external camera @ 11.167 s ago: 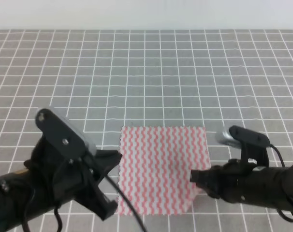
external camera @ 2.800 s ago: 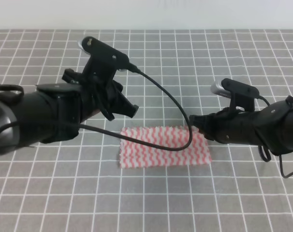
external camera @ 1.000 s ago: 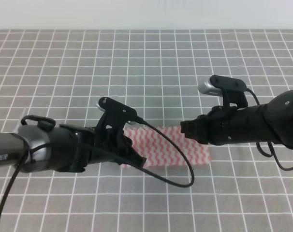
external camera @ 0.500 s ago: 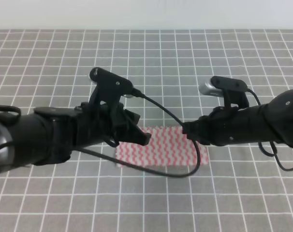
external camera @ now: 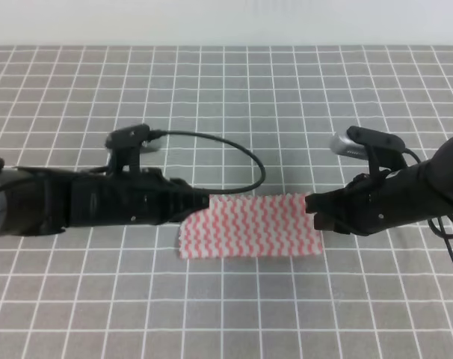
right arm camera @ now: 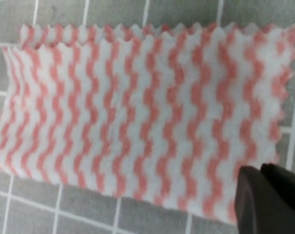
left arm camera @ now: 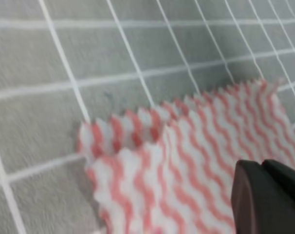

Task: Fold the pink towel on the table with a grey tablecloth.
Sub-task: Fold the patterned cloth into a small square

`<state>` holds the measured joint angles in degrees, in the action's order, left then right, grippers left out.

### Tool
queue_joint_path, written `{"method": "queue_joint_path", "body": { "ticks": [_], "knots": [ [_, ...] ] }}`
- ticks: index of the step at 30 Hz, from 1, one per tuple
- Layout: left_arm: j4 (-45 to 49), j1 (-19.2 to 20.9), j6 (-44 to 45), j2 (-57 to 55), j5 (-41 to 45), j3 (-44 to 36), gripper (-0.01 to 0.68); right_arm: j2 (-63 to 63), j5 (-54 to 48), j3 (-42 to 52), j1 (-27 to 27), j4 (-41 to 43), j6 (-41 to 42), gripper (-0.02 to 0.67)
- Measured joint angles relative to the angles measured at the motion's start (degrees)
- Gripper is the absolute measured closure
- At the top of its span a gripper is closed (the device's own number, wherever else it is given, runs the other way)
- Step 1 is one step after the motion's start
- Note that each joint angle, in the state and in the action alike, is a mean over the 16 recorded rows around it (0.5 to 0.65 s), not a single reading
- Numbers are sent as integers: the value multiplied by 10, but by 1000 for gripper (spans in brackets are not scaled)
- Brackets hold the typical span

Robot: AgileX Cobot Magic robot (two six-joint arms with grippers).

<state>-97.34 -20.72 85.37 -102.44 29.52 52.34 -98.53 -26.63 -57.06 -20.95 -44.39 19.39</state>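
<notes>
Pink towel (right arm camera: 138, 117): thin soft cloth, fuzzy matt weave, jagged pinked edges. Table (external camera: 286, 105): grey matt cloth cover, slightly napped. Fingers (right arm camera: 269, 200): black matt plastic, smooth.

Tabletop (external camera: 234, 97) w/ grey cloth, thin white grid lines, fills nearly the whole frame; pale strip along the top edge. Lying flat on it just below centre: pink towel (external camera: 249, 235), pink-and-white zigzag stripes, jagged edges, folded into a wide rectangle, two layers showing slightly offset at its upper-left corner.
</notes>
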Motion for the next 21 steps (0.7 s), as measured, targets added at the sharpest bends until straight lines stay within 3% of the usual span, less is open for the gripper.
{"method": "queue_joint_path", "body": {
  "ticks": [12, 21],
  "knots": [
    [111, 7, -80, -23, -14, 10, 675, -27, -20, -40, 2, 12, -11, 461],
    [210, -7, -162, -25, -52, 25, 675, -36, -32, -46, 21, 24, -27, 438]
  ]
}}
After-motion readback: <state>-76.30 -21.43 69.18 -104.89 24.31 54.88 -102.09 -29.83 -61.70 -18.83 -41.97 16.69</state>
